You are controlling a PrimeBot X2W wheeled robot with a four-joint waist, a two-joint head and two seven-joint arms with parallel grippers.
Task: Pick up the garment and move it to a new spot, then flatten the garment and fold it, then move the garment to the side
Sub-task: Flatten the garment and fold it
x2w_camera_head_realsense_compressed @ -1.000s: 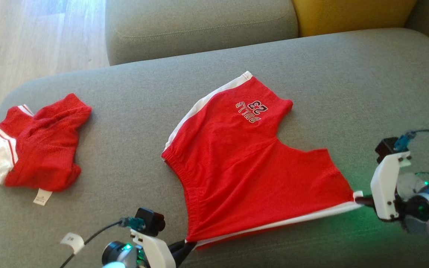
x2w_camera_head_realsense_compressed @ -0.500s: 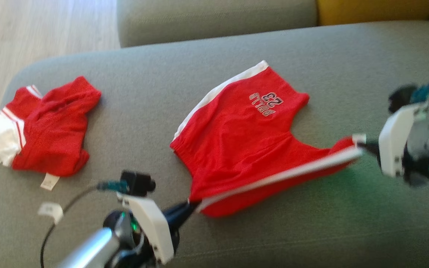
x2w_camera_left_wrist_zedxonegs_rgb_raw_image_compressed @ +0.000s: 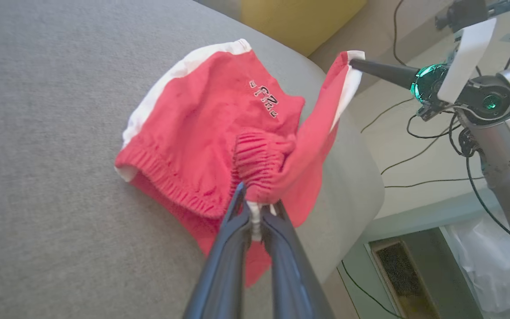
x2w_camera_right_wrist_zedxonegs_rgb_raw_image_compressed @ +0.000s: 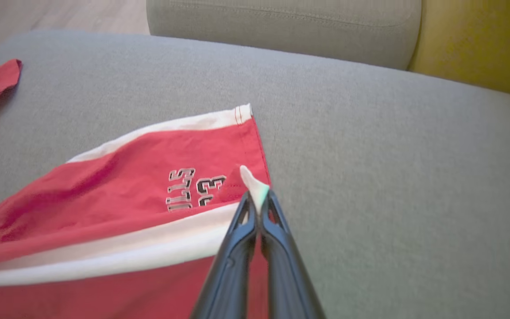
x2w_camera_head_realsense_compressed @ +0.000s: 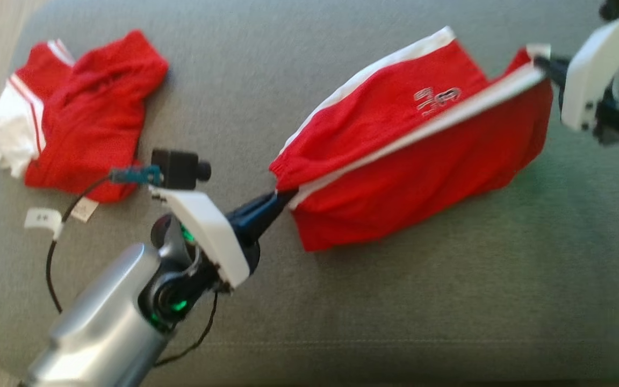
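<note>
Folding is in hand: left tool (x2w_camera_head_realsense_compressed: 282,198) and right tool (x2w_camera_head_realsense_compressed: 539,60) each clamp a corner of the shorts (x2w_camera_head_realsense_compressed: 395,161), toward the far right corner of the sofa (x2w_camera_head_realsense_compressed: 395,312). Next, probably, lay the lifted half evenly over

Place: most likely a home living room.
Seating: a broad grey fabric sofa seat (x2w_camera_head_realsense_compressed: 395,322) carried everything; a matching grey back cushion (x2w_camera_right_wrist_zedxonegs_rgb_raw_image_compressed: 281,26) sat at 12 o'clock in the right wrist view.
Accent: a mustard-yellow cushion (x2w_camera_right_wrist_zedxonegs_rgb_raw_image_compressed: 481,44) stood beside it at 2 o'clock.
Floor: pale wood planks (x2w_camera_right_wrist_zedxonegs_rgb_raw_image_compressed: 60,13) showed at 10 o'clock.
Laundry: red shorts (x2w_camera_head_realsense_compressed: 406,177) and a second red garment (x2w_camera_head_realsense_compressed: 89,113), at 10 o'clock in the head view, were on the seat.
Beyond the sofa: loose black cables (x2w_camera_left_wrist_zedxonegs_rgb_raw_image_compressed: 432,182) and what looked like a floor grille (x2w_camera_left_wrist_zedxonegs_rgb_raw_image_compressed: 405,279) lay at 4 o'clock in the left wrist view.
</note>
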